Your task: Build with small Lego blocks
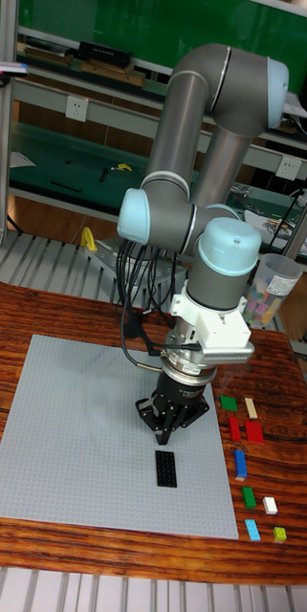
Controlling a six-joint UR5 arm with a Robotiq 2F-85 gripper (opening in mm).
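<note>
A black Lego plate point(164, 468) lies flat on the grey baseplate point(67, 440), toward its right side. My gripper point(164, 437) hangs just above the black plate's far end, pointing down. Its fingers look close together, but from this angle I cannot see whether anything is between them. On the wooden table right of the baseplate lie several loose bricks: a green one point(229, 404), a tan one point(251, 407), two red ones point(254, 432), a blue one point(240, 464), another green point(249, 495), a white point(270, 506), a light blue point(253, 530) and a yellow-green point(280, 535).
A clear plastic cup point(271, 287) holding colored bricks stands at the back right of the table. Black cables point(134, 316) loop down from the arm over the baseplate's far edge. Metal racks and a workbench stand behind the table.
</note>
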